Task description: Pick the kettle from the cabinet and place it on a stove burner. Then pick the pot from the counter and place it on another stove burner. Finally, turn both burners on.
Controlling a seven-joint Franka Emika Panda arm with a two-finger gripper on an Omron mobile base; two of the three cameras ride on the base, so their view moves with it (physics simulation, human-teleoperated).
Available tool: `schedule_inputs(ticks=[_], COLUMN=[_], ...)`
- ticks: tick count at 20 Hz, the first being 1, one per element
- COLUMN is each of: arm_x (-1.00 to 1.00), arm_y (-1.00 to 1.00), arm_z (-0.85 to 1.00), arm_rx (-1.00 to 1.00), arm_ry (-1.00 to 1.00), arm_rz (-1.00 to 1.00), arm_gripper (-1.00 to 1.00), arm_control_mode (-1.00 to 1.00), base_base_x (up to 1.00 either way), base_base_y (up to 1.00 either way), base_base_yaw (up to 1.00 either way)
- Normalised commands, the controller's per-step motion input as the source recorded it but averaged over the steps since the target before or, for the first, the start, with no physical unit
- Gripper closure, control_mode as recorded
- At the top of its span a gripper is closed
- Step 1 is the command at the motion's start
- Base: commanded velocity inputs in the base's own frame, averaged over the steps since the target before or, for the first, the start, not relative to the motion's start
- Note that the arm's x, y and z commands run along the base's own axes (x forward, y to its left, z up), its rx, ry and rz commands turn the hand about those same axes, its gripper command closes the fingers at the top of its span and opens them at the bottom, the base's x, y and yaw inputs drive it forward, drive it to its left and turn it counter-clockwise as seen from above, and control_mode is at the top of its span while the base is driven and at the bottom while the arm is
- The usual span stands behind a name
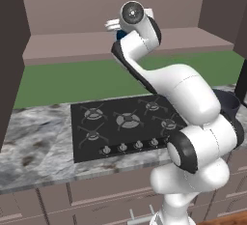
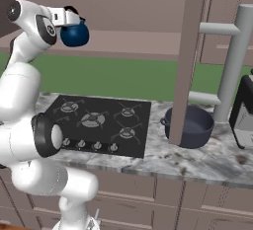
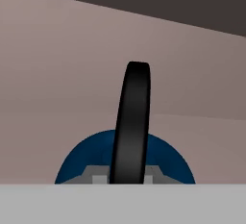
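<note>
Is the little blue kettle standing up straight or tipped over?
Upright. In the hand view the kettle sits round side down, its black looped handle rising on top. The gripper is shut on that handle.

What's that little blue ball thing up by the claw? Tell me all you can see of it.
It is the kettle: small, round, glossy dark blue, with a black looped handle standing upright over its top. The claw is shut on that handle. The kettle hangs in front of the mauve-brown cabinet, above its shelf, well above the cooktop.
</note>
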Motion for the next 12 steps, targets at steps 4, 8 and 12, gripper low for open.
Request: schedule_inputs(ticks=[4, 8, 12], arm_x=[-0.51, -0.49, -0.51], arm_y=[0.24, 0.25, 0.22], arm_z=[0.00, 0.00, 0.00], arm_rx=[0.00, 0.00, 0.00], arm_ry=[-0.05, -0.05, -0.05], arm_rz=[-0.03, -0.04, -0.03], arm_gripper=[1.00, 1.00, 1.00], arm_control_mode=[-1.00, -1.00, -1.00], base_base_x=[0.00, 0.00, 0.00], base_base_y=[0.00, 0.00, 0.00], base_base_yaw=[0.00, 0.00, 0.00])
